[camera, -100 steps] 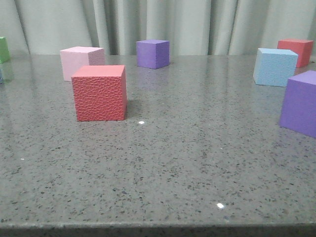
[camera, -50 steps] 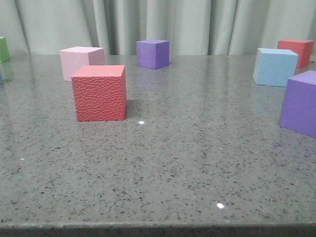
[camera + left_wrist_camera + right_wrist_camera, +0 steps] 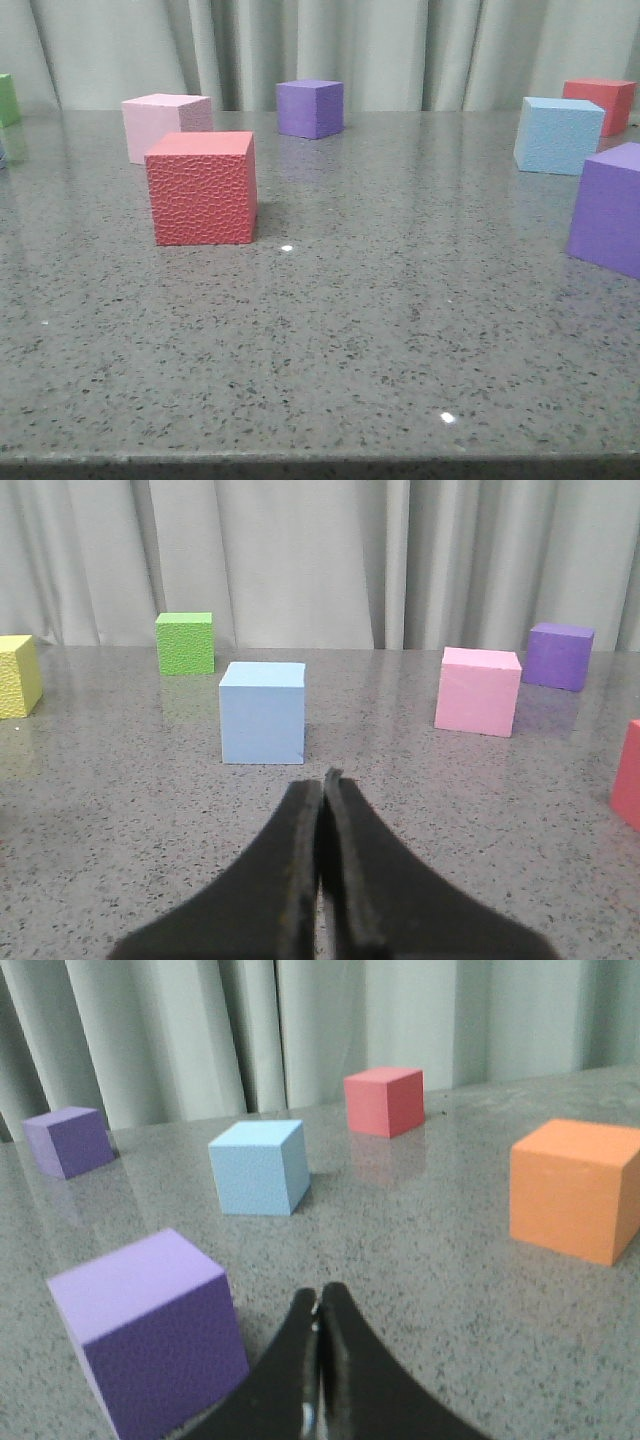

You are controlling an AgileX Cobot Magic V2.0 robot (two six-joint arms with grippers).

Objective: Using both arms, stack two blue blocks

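Observation:
One pale blue block [image 3: 557, 135] sits at the far right of the table in the front view; it also shows in the right wrist view [image 3: 258, 1167], ahead of my right gripper [image 3: 319, 1298], which is shut and empty. The other blue block [image 3: 263, 712] shows in the left wrist view, straight ahead of my left gripper [image 3: 322, 780], which is shut and empty, a short way off. In the front view only a sliver of that block [image 3: 2, 153] shows at the left edge. Neither gripper shows in the front view.
A red cube [image 3: 201, 187] stands left of centre, with a pale pink cube [image 3: 165, 125] behind it. Purple cubes sit at the back [image 3: 310, 108] and at the right edge [image 3: 610, 207]. A second red cube [image 3: 599, 104] is at the far right. An orange cube [image 3: 574, 1203], green cube [image 3: 185, 642] and yellow cube [image 3: 17, 675] show in wrist views.

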